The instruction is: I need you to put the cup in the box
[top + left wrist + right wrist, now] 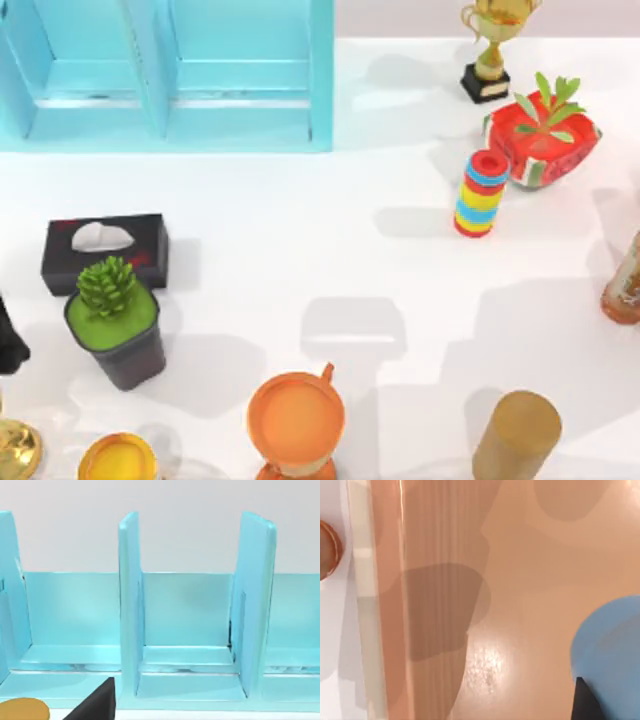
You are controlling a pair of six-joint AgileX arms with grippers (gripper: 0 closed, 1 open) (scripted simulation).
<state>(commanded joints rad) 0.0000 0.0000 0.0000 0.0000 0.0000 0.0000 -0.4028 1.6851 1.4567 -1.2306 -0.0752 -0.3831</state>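
Looks like you were at the drop-off step: the small blue handleless cup [610, 640] sat right against the right gripper [582, 702], over the smooth tan box floor [520, 580]. I couldn't tell whether the grip was clenched or already released. Next you'd need to let go cleanly and lift straight out. The cup's rim was cut off. The left arm [8, 350] seemed parked at the table's left edge.

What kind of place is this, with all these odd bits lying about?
Probably a rendered test tabletop, not a real room: a white table scattered with unrelated props, such as a gold trophy, a potted succulent and an orange mug, beside a turquoise rack.
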